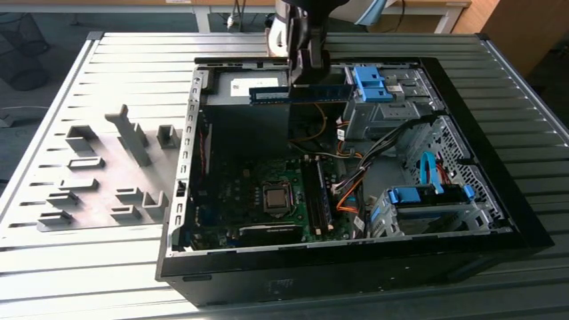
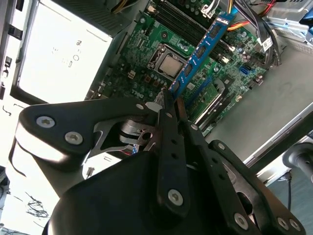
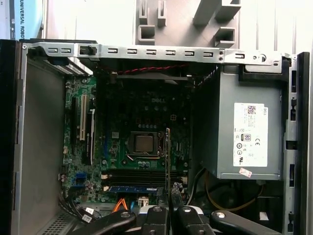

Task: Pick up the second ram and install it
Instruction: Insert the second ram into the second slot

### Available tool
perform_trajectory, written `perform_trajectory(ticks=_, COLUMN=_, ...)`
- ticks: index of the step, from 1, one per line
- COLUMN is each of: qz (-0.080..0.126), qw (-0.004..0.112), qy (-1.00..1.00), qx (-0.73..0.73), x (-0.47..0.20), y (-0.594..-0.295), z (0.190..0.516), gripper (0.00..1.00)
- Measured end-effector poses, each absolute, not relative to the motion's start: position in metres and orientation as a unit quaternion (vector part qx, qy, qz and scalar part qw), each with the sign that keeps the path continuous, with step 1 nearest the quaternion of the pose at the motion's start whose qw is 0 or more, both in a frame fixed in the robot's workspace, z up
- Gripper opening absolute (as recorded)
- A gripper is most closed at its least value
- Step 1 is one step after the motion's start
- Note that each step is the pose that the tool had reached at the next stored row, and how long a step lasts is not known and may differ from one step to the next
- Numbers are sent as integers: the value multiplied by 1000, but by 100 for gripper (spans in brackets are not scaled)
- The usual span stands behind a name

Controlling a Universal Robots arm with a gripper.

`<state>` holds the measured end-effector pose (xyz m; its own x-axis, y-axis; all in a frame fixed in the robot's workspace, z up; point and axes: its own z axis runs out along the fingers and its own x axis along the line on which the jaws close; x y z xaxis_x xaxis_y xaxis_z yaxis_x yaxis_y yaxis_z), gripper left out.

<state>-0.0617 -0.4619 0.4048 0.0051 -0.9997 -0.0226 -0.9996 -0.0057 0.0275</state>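
End effector (image 1: 300,80) closed on the second ram (image 1: 298,95), held level above the power supply (image 1: 236,85) end of the open computer case (image 1: 524,227). Probable hazard: a slightly skewed stick meets the memory slots (image 1: 318,197) misaligned and jams.

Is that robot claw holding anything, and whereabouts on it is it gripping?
Yes. The gripper pinches a blue memory stick by its upper long edge, about halfway along, above the open computer case.
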Motion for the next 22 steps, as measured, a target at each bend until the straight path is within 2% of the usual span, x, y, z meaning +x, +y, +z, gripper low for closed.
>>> perform_trajectory(ticks=22, qz=-17, qw=0, qy=-792, qx=610, x=-62, y=-462, z=403, gripper=14)
